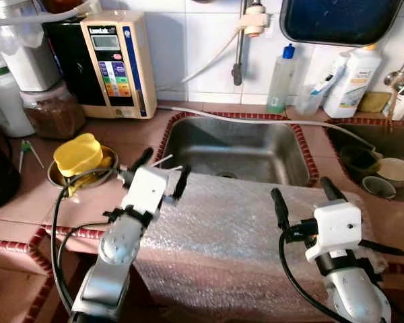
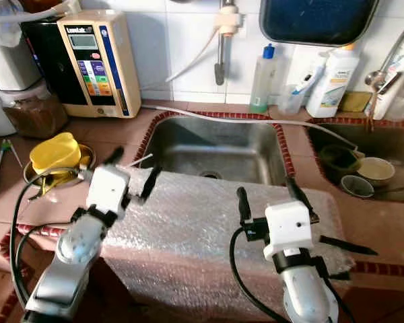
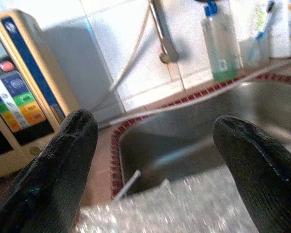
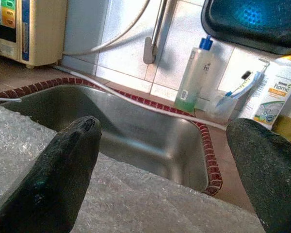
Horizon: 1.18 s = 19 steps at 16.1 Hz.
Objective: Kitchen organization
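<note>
Flat and draped, the bubble-wrap cover is lying across the counter edge, partly overhanging the steel sink (image 1: 256,145). The left gripper (image 1: 163,172) is hovering released over the cover's far left corner, the right gripper (image 1: 303,195) spread wide near its right end (neither is gripping it). Slick wrap is the risk: an uneven push could be sliding the cover into the sink
</note>
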Motion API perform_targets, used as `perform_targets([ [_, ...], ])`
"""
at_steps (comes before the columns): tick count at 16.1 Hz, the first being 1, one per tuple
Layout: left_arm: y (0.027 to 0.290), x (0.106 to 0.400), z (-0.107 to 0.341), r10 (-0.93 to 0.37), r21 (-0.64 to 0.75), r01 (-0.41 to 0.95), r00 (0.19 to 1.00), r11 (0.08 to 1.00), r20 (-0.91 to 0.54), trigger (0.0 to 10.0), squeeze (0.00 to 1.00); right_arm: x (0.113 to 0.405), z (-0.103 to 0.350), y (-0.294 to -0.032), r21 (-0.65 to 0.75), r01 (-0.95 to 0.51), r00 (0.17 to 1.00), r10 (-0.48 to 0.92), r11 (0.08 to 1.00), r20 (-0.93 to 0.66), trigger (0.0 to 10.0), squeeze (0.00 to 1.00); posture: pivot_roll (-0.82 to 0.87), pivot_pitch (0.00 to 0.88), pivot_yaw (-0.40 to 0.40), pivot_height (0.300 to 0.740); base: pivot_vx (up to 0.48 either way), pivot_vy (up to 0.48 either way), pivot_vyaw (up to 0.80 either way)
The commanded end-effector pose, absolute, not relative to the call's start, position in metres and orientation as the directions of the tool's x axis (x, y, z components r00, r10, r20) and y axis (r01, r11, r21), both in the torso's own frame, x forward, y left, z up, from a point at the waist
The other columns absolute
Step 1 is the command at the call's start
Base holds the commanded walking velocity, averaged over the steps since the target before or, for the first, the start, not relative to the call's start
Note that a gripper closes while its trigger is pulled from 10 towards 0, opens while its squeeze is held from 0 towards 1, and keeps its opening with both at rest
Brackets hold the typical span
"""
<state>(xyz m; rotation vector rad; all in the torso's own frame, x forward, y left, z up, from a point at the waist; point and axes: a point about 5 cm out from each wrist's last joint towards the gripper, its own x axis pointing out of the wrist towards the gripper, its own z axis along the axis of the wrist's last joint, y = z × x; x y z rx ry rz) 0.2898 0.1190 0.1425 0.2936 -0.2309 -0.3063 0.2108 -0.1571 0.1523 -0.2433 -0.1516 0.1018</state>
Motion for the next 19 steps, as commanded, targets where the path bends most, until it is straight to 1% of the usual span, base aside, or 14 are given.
perform_targets([
  [1, 0.12, 0.294, 0.14, -0.315, 0.316, 0.251, 0.933, 0.915, 0.172, 10.0, 0.0, 0.213, 0.156, -0.153, -0.239, -0.092, 0.98, 0.13, 0.967, 0.151, 10.0, 0.0, 0.03, 0.0, 0.027, 0.74, 0.0, 0.0, 0.0],
  [5, 0.108, 0.302, 0.133, -0.355, 0.322, 0.292, 0.922, 0.901, 0.156, 10.0, 0.0, 0.214, 0.156, -0.15, -0.242, -0.109, 0.977, 0.149, 0.964, 0.153, 10.0, 0.0, 0.01, 0.0, 0.036, 0.74, 0.0, 0.0, 0.0],
  [8, 0.084, 0.317, 0.136, -0.405, 0.287, 0.351, 0.901, 0.891, 0.157, 10.0, 0.0, 0.212, 0.155, -0.144, -0.248, -0.154, 0.974, 0.19, 0.957, 0.128, 10.0, 0.0, -0.02, 0.004, 0.04, 0.74, 0.0, 0.0, 0.0],
  [10, 0.064, 0.331, 0.144, -0.441, 0.277, 0.387, 0.882, 0.879, 0.166, 10.0, 0.0, 0.2, 0.148, -0.138, -0.253, -0.213, 0.97, 0.235, 0.944, 0.06, 10.0, 0.0, -0.05, 0.033, 0.051, 0.74, 0.0, 0.0, 0.0],
  [13, 0.05, 0.342, 0.147, -0.455, 0.274, 0.403, 0.876, 0.873, 0.163, 10.0, 0.0, 0.185, 0.144, -0.142, -0.225, -0.176, 0.982, 0.188, 0.958, 0.033, 10.0, 0.0, -0.09, 0.062, 0.065, 0.74, 0.0, 0.0, 0.0],
  [15, 0.043, 0.348, 0.144, -0.45, 0.267, 0.405, 0.882, 0.875, 0.136, 10.0, 0.0, 0.178, 0.141, -0.141, -0.215, -0.173, 0.984, 0.179, 0.961, 0.007, 10.0, 0.0, -0.1, 0.074, 0.066, 0.74, 0.0, 0.0, 0.0],
  [17, 0.036, 0.355, 0.134, -0.44, 0.3, 0.408, 0.897, 0.862, 0.044, 10.0, 0.0, 0.172, 0.14, -0.138, -0.209, -0.18, 0.983, 0.18, 0.961, -0.017, 10.0, 0.0, -0.11, 0.095, 0.066, 0.74, 0.0, 0.0, 0.0],
  [19, 0.033, 0.361, 0.13, -0.407, 0.297, 0.388, 0.914, 0.872, 0.001, 10.0, 0.0, 0.166, 0.139, -0.137, -0.205, -0.177, 0.984, 0.175, 0.963, -0.032, 10.0, 0.0, -0.11, 0.11, 0.069, 0.74, 0.0, 0.0, 0.0],
])
